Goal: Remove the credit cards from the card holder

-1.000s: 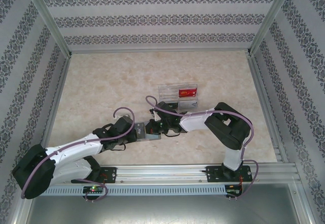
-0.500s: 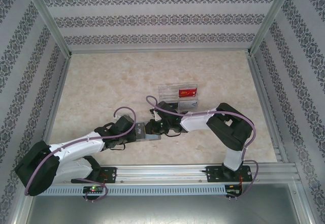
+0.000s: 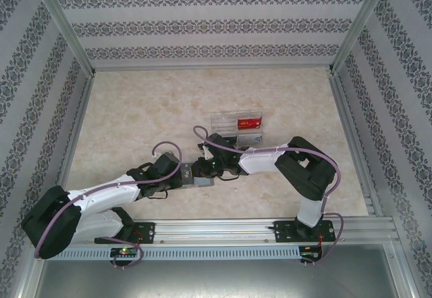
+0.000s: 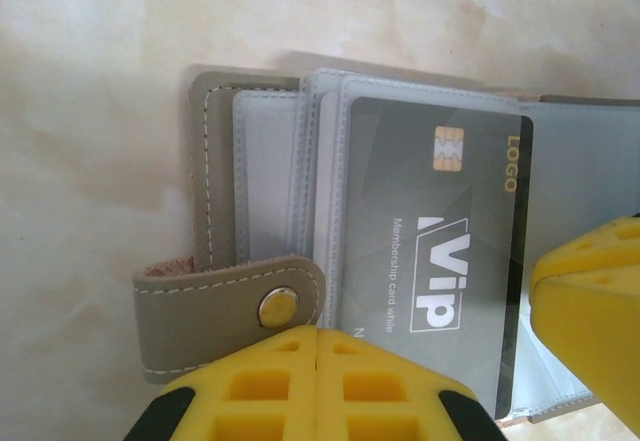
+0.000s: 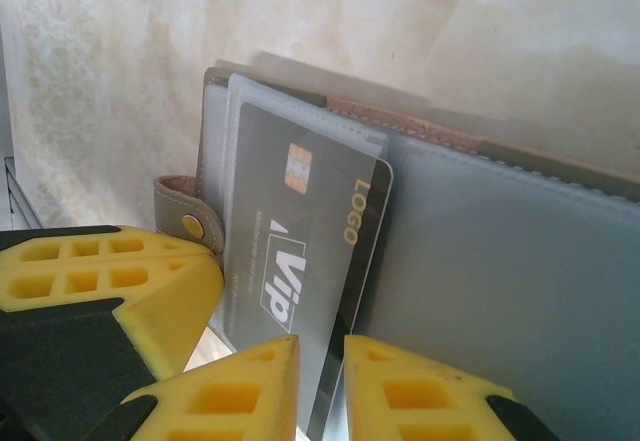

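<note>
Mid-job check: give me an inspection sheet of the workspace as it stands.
Surface: beige marbled table.
Job's things: card holder open; grey VIP card lying in it; red card in clear tray.
Clutter: that tray; nothing else seen.
Claws: left claw shut beside the tab; right claw straddling the grey card's edge, grip uncertain.
Cables: purple cables looped above both arms.
Surroundings: patterned walls, aluminium frame.

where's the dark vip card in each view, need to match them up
left wrist: dark vip card sits centre-right, in a clear sleeve of the open card holder.
right wrist: lower left of centre, in the same sleeve.
top external: the holder lies just below centre; the card is small but visible between the claws.
shared landmark: the snap tab beside the card.
</note>
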You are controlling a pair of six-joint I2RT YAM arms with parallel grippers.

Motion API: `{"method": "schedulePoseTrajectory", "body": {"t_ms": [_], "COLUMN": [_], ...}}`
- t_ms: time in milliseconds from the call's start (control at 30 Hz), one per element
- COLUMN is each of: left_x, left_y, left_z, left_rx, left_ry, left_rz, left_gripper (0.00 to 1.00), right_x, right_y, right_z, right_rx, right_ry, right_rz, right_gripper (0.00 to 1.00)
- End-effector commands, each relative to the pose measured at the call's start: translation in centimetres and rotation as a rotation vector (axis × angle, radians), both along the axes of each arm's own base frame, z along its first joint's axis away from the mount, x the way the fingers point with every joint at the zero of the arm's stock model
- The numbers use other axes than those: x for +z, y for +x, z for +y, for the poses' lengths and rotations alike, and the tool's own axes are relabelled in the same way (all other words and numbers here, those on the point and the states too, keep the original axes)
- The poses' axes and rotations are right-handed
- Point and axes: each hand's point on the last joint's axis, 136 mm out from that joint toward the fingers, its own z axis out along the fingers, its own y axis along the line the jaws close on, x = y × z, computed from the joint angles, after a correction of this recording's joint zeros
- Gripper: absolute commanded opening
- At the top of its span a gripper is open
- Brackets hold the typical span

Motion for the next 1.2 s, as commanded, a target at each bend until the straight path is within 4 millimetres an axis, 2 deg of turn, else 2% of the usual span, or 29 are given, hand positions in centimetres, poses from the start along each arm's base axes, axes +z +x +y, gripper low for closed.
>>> {"method": "schedulePoseTrajectory", "body": {"t_ms": [0,233,467,633,833,1067,1167], "left_x": [-1.0,-0.8,-0.7,-0.8,-1.0,-1.5,-1.5], "left_y": [-0.5,-0.6,-0.8,-0.8,-1.1,-1.4,-1.3], "left_z": [0.6,0.7,0.8,0.8,1.7,2.3,2.1], "left_rx": [0.012,0.015,0.016,0.017,0.038,0.056,0.051], "left_ry": [0.014,0.007,0.005,0.006,0.042,0.076,0.068], "left_rz": [0.04,0.035,0.035,0.036,0.049,0.071,0.072], "left_gripper": [0.04,0.04,0.04,0.04,0.01,0.0,0.0], "right_x": [-0.3,-1.2,-0.5,-0.4,-0.6,-0.9,-0.8], "right_y": [-0.3,-0.5,-0.6,-0.6,-0.6,-0.4,-0.4], "right_z": [0.3,0.3,1.4,1.2,0.5,0.0,0.0], "right_rx": [0.009,0.007,0.025,0.019,0.003,-0.016,-0.016], "right_ry": [-0.015,-0.036,0.014,0.013,0.002,0.01,0.026], "right_rz": [0.011,0.034,0.032,0.028,0.025,0.031,0.035], "right_gripper": [0.21,0.23,0.2,0.09,0.07,0.1,0.19]}}
